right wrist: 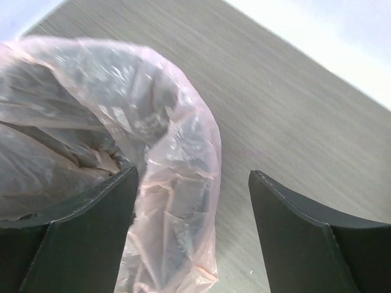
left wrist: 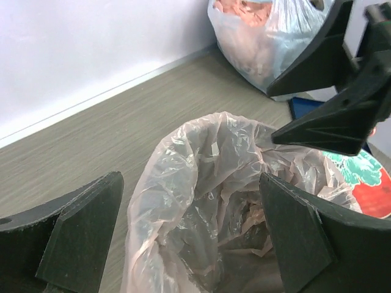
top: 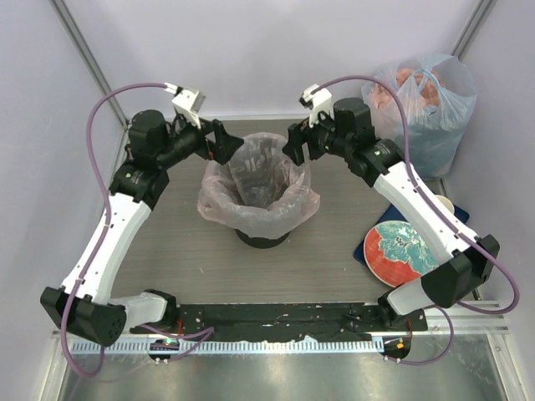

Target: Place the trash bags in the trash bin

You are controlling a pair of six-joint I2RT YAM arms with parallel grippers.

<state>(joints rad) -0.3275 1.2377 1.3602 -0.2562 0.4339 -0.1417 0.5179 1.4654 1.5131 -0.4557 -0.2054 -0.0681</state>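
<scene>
The pale pink trash bag [top: 251, 200] lines the black trash bin [top: 263, 241], its crinkled edge folded out over the rim; only the bin's base shows. My left gripper [top: 224, 144] is open at the bag's back-left edge. In the left wrist view the bag [left wrist: 201, 183] lies between and below the spread fingers of the left gripper [left wrist: 192, 226]. My right gripper [top: 297, 146] is open at the back-right edge. In the right wrist view the right gripper [right wrist: 192, 201] straddles the bag's folded rim [right wrist: 177, 183], which lies against its left finger [right wrist: 79, 238].
A bulging clear-bluish bag [top: 422, 104] with pink contents stands at the back right corner; it also shows in the left wrist view [left wrist: 269, 36]. A red and teal plate [top: 401, 251] lies right of the bin. White walls enclose the back and sides.
</scene>
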